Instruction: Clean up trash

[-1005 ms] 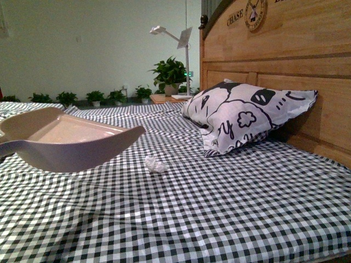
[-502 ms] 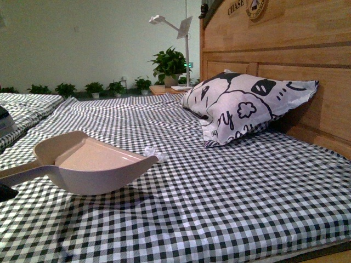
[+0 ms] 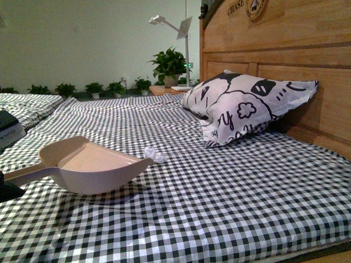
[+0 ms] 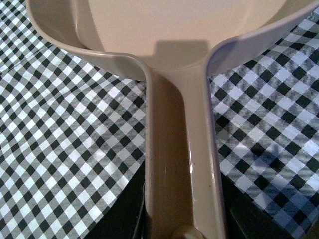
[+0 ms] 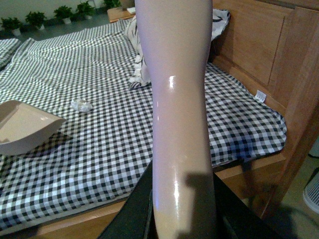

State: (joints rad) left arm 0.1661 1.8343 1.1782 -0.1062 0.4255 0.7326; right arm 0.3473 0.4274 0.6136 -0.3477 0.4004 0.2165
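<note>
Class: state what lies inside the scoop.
Nothing shows inside the scoop; the paper wad lies on the bedsheet beyond its lip. Its near wall hides part of its bottom.

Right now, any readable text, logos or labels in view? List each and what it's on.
"CHASE": on the wooden headboard, at its top edge; any further lettering is cut off by the frame.
Round emblem beside that word: its lettering is too small to read.
"y": apparently a single large letter among the cartoon prints on the pillow.
White tag near the headboard, right wrist view: too small to read.
</note>
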